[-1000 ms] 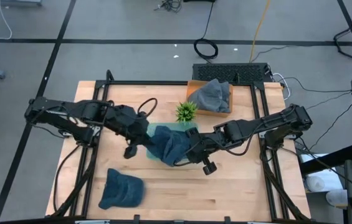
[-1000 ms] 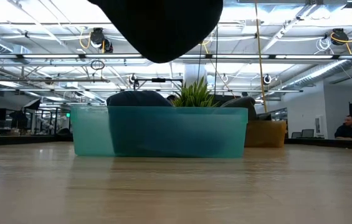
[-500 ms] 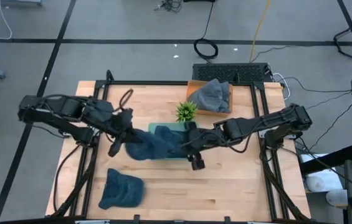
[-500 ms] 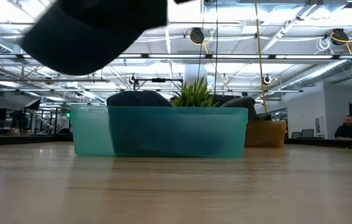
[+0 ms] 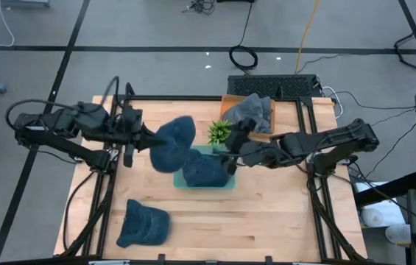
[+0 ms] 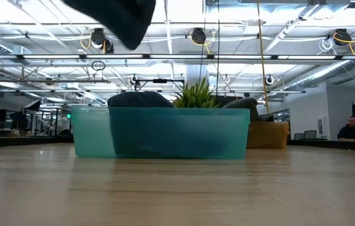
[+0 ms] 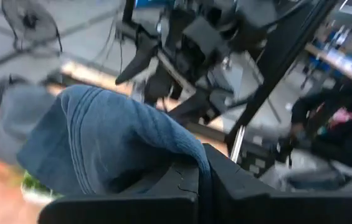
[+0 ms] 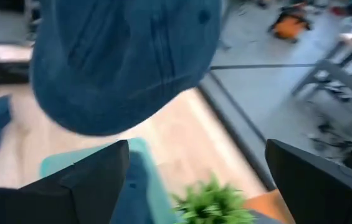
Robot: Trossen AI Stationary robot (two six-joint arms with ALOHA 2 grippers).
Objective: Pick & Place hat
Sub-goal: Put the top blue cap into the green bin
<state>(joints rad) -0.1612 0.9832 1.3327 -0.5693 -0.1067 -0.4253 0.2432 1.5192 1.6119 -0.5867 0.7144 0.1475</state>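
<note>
The left gripper (image 5: 147,137) is up in the air at about 10 o'clock on the table (image 5: 281,213), pinched tight on a blue hat (image 5: 172,143). The hat hangs just to the 9 o'clock side of the teal bin (image 5: 224,182). Another blue hat (image 5: 206,168) sits inside the bin. A little green plant (image 5: 220,132) stands at the bin's 12 o'clock edge. The right gripper (image 5: 237,140) is next to the plant, fingers (image 8: 95,183) spread apart, holding nothing. One more hat (image 5: 143,224) lies at 7 o'clock.
</note>
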